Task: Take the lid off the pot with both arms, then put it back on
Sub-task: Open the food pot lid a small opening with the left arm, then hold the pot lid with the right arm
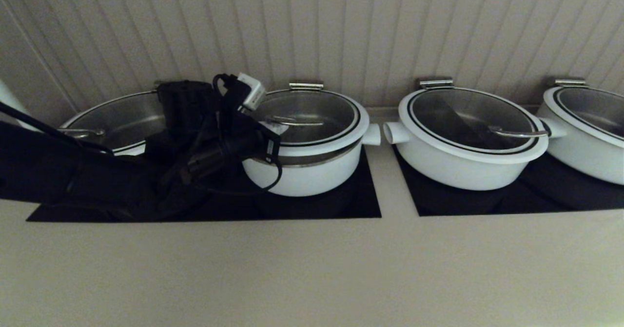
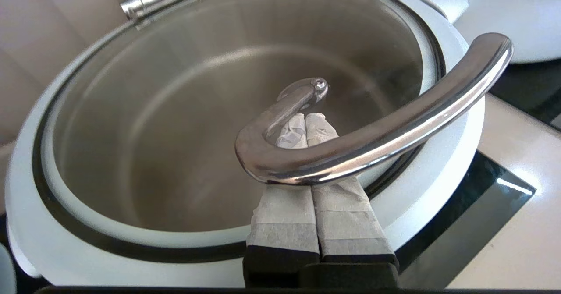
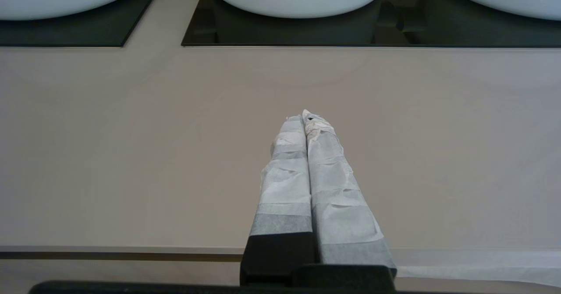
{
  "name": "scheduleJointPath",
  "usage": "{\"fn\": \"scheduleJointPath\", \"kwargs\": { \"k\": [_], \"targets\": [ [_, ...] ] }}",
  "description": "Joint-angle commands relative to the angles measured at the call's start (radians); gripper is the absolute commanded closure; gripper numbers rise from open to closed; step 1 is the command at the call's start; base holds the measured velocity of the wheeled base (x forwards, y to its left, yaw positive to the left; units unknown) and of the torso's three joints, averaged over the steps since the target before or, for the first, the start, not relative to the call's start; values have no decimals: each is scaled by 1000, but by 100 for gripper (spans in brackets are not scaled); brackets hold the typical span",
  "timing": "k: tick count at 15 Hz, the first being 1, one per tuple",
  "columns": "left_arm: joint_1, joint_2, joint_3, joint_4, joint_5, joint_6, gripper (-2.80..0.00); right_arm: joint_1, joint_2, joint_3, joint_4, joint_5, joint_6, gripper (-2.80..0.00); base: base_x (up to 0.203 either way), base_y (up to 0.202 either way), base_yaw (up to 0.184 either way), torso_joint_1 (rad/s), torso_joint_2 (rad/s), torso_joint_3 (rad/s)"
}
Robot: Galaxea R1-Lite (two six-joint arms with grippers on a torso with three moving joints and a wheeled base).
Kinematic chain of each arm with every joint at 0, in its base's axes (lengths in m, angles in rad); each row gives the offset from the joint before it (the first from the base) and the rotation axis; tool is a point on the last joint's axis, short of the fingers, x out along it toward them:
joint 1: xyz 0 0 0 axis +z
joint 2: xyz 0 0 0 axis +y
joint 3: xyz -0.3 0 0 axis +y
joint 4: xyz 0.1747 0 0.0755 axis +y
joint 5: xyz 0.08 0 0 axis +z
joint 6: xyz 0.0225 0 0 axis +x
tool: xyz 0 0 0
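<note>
Left gripper (image 2: 304, 121), fingers pressed together, is slid under the steel hook handle (image 2: 377, 136) to hoist the lid (image 1: 312, 120), now tilted up off the pot (image 1: 304, 171); right gripper (image 3: 307, 118) idles clenched over the counter (image 3: 131, 154).

Black cloth-sleeved left arm (image 1: 97, 176), looping black cables, small white box (image 1: 251, 91)
</note>
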Motion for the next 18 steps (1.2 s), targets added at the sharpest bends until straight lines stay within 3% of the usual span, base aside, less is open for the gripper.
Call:
{"fn": "scheduleJointPath", "kwargs": {
  "k": [1,12,18],
  "targets": [
    [0,-8,-29,-4,-1,1,0,-1,2,0,0,0,0,0,0,0,0,0,0,0],
    [0,-11,-160,70,-1,-1,0,-1,2,0,-5,0,0,0,0,0,0,0,0,0],
    [0,-13,-152,75,-1,-4,0,0,2,-2,2,15,-43,0,0,0,0,0,0,0]
  ]
}}
